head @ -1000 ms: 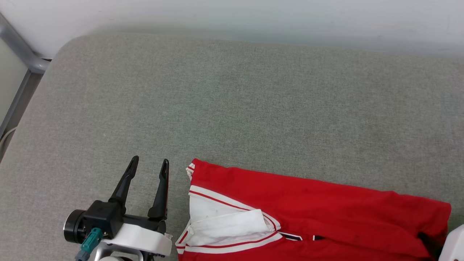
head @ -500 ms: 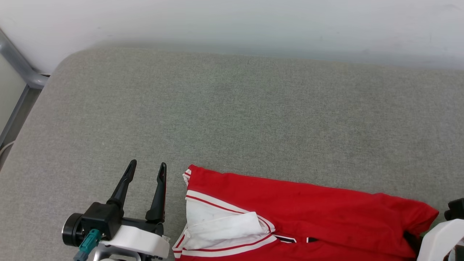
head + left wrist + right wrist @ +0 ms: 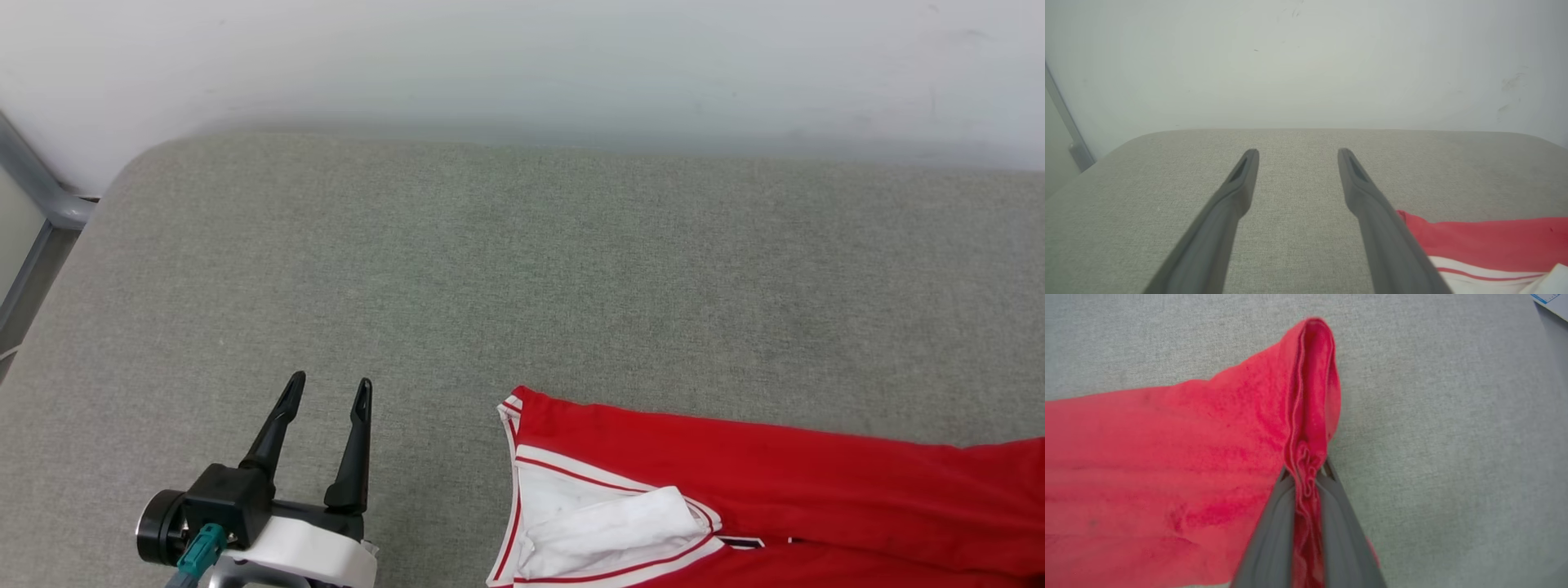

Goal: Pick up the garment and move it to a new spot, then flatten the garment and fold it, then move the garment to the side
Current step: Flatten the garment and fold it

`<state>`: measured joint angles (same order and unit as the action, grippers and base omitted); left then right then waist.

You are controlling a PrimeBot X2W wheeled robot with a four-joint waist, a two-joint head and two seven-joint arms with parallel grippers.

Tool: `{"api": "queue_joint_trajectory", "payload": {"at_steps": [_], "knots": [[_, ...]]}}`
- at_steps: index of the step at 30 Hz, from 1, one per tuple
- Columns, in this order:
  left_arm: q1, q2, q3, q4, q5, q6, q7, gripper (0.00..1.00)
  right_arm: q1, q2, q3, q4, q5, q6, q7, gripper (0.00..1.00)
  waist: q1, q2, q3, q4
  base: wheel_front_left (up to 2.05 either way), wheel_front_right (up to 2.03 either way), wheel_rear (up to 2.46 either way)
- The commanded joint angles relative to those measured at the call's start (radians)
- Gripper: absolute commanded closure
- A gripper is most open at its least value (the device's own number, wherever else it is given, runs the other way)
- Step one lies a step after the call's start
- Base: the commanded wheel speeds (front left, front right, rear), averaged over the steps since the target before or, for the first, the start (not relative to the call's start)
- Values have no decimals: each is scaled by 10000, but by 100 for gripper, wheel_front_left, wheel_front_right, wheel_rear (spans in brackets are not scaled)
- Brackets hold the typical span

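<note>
At the far left of the head view a grey metal frame [image 3: 37, 204] borders the grey padded surface [image 3: 522, 269]. Next comes the left gripper [image 3: 331, 380], which hovers well above bare fabric with its two dark fingers spread apart and nothing between them. It stands near the garment's collar end but does not touch it. To its right the garment [image 3: 735, 457] lies along the near edge of the surface as a long red band, with a white sleeve [image 3: 604, 531] turned over on top. At the right end, in the right wrist view, the right gripper [image 3: 1305, 473] is clenched on a gathered ridge of red cloth [image 3: 1310, 396], which is raised off the surface. The garment looks narrowed rather than spread out, so this is probably a moving step. Whether it is the first relocation or the last shift aside cannot be told, and no neat finished fold shows.
</note>
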<state>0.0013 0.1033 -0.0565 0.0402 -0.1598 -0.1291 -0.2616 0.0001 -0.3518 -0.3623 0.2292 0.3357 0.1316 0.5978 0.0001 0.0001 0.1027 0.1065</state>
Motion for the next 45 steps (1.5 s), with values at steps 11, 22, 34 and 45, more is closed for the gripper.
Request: {"api": "queue_joint_trajectory", "payload": {"at_steps": [11, 22, 34, 45], "knots": [[259, 101, -291, 173, -59, -19, -44, 0, 911, 696, 672, -1696, 730, -13, 384, 100, -1, -1, -378, 56, 0, 0, 0], [306, -5, -508, 276, -185, -19, -35, 0, 1404, 1656, 2142, -3854, 1629, -13, 1821, 100, -1, -1, -631, 597, 0, 0, 0], [132, -102, -442, 350, -224, -19, -35, 0, 631, 3025, 4639, -4642, 2766, -13, 3048, 100, -1, -1, -615, 1276, 0, 0, 0], [-76, -89, -574, 393, -238, -20, -35, 0, -204, 3023, 5875, -2705, 3294, -13, 1703, 100, -1, -1, -518, 1805, 0, 0, 0]]}}
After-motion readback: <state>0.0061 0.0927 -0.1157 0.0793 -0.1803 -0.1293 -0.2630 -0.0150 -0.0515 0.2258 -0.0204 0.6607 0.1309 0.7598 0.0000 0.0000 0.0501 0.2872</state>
